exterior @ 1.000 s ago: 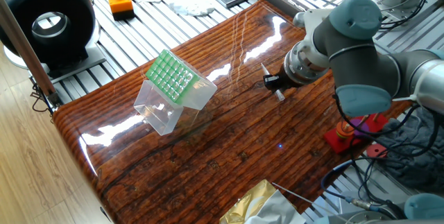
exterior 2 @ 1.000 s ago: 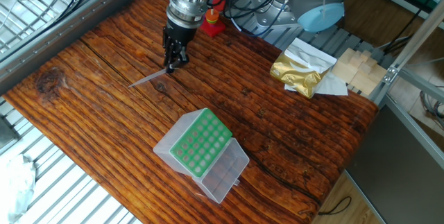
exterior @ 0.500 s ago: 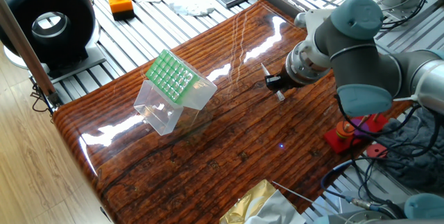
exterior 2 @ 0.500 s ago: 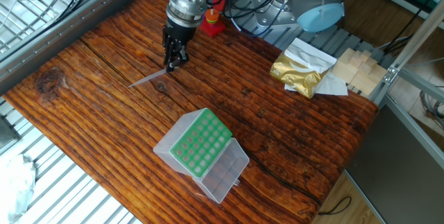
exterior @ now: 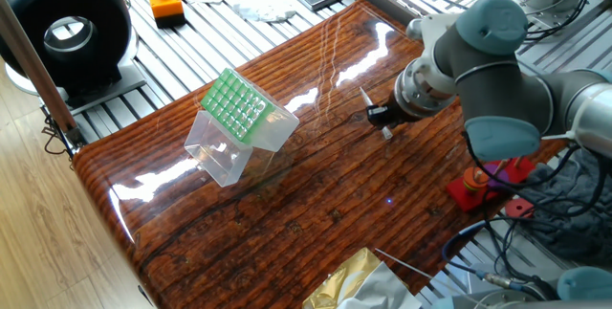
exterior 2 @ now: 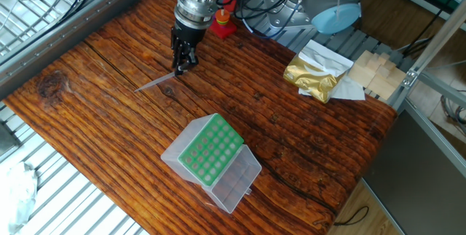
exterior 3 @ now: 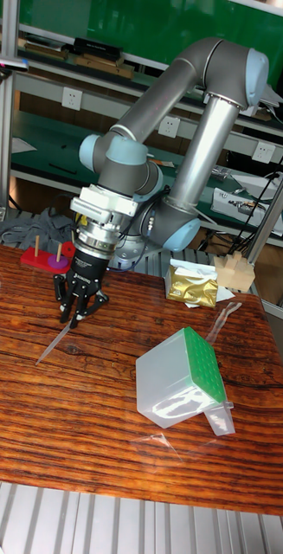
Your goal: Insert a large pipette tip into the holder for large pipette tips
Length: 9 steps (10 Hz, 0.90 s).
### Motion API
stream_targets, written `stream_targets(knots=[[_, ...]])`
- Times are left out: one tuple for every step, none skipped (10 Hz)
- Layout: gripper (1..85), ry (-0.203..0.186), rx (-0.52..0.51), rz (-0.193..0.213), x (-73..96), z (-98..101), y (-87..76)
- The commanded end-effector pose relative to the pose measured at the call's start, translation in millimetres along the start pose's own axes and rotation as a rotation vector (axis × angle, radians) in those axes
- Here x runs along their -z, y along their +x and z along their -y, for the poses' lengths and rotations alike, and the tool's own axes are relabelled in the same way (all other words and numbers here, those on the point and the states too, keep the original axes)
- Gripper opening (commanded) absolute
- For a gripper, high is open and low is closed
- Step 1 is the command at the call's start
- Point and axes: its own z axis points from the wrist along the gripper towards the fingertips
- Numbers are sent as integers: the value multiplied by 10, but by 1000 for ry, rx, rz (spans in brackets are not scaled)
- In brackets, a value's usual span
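The gripper (exterior 2: 182, 68) is pinching one end of the large pipette tip (exterior 2: 154, 82), which is slanting lower-left onto the table (exterior 2: 306, 140); the holder for large pipette tips (exterior 2: 211, 158) is sitting well apart toward the bottom centre, with bare wood between.

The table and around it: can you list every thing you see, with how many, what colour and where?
Pipette tip: one, whitish, slanting down to the table from the end effector.
Tip box: one, clear with a green holed top, tilted, lid open, near the table's front edge.
Table: one, reddish-brown wood.
Foil bag: one, gold, at the table's edge.
Wooden blocks: a few, pale, beyond the bag.
Red base with pegs: one, on the table at its back edge.
Button box: one, orange with a red button, off the table.
Round black device: one, beside the button box.
Arm: one, grey and blue.
End effector: one, black, fingers closed on the tip's thick end.
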Motion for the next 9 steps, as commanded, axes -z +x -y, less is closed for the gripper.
stream_targets(knots=[[283, -10, -8, 1, -27, 15, -3], [283, -10, -7, 1, -29, 18, -2], [283, -11, -6, 1, -36, 20, 1], [283, -14, -3, 2, -43, 20, -1], [277, -12, -3, 0, -42, 26, 7], [267, -9, -3, -3, -38, 37, 14], [230, -6, -8, -7, -37, 45, 22], [200, -4, -12, -11, -35, 52, 27], [167, -1, -15, -20, -27, 67, 33]])
